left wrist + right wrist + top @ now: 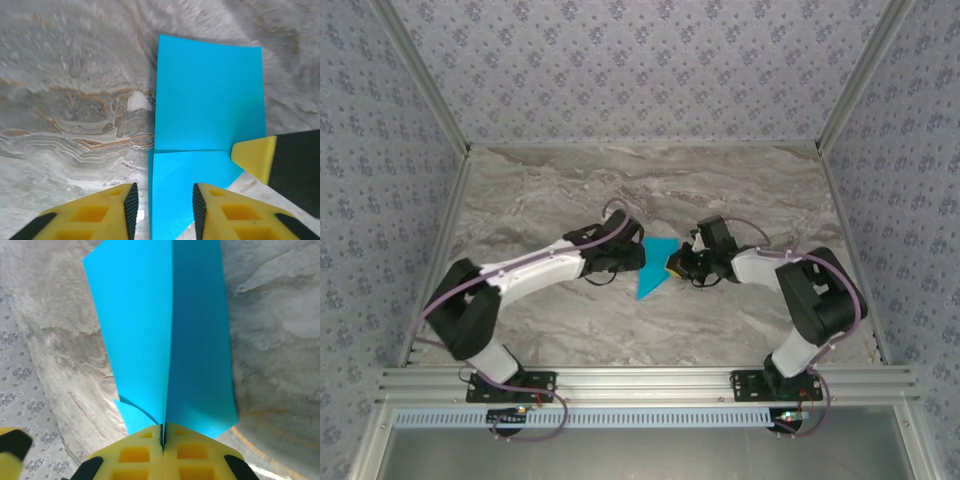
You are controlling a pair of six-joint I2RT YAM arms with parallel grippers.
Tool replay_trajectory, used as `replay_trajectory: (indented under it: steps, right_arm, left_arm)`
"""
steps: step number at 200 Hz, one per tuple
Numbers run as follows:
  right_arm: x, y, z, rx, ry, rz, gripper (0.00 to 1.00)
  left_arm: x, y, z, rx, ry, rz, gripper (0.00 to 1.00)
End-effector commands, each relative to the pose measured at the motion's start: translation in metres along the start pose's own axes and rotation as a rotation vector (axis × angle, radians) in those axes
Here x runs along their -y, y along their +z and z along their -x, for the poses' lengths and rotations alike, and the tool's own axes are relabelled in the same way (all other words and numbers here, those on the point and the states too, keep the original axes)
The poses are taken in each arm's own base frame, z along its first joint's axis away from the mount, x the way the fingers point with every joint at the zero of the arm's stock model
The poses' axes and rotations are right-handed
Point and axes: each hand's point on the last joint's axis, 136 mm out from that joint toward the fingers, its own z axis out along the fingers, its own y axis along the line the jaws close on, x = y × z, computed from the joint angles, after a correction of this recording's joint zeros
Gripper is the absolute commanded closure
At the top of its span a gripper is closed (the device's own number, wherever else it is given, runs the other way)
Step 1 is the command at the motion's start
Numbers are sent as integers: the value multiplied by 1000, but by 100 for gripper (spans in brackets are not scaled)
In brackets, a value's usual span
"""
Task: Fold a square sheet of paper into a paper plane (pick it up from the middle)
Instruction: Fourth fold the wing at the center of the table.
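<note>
The cyan-blue sheet of paper (653,268) is folded into a pointed kite shape at the middle of the table, between both grippers. In the right wrist view the paper (145,330) rises as two flaps on either side of a centre crease, and my right gripper (162,434) is shut on that crease at its near end. My left gripper (162,210) is open, its fingers apart on either side of a folded flap of the paper (207,100) without pinching it. A yellow fingertip of the right gripper (255,156) touches the paper's right edge there. From above, the left gripper (636,256) and right gripper (676,264) face each other across the paper.
The marble-patterned table (570,190) stretches out around the arms, with patterned walls on three sides and an aluminium rail (640,380) along the near edge.
</note>
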Motion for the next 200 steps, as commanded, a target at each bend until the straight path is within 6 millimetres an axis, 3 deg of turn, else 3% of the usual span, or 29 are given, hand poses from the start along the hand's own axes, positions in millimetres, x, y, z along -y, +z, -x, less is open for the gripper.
replay_trajectory:
  steps: [1,40,85,110,147,200]
  right_arm:
    - [-7,-18,1,64,-26,-65,100]
    - [-25,-42,-3,185,-20,-110,100]
    - [-69,-75,7,322,-88,-124,100]
    - [-74,-79,11,355,-74,-143,100]
    - [-40,-62,8,344,68,-196,100]
    - [6,-42,5,292,276,-227,100]
  left_arm:
    - [-6,-21,5,60,54,-8,55]
    - [5,-47,11,143,109,-122,37]
    - [7,-64,13,200,152,-180,23]
    - [8,-67,10,222,173,-206,13]
    - [13,-56,-1,218,261,-237,1]
    - [36,-18,-28,224,492,-253,2]
